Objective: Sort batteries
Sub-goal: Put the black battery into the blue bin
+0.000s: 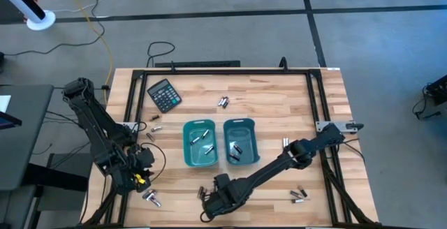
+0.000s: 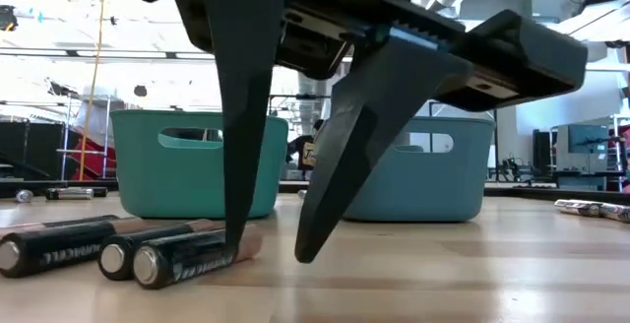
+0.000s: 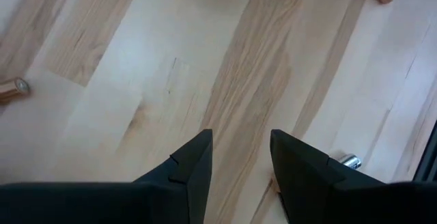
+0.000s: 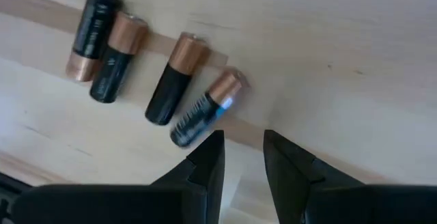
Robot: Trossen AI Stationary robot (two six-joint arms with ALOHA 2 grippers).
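Batteries [image 4: 198, 118]: four lie on worktop [image 1: 279, 103] near front edge | right gripper [image 4: 242, 149]: open, empty, poised just beside nearest cell | left gripper [image 3: 239, 159]: open, waiting | step: reaching; next: straddle, close.

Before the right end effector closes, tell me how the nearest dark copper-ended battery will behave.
The nearest battery lies flat on bare wood, so a nudge would probably roll it. Its smooth round casing may slip between the right end effector fingers. It looks rigid.
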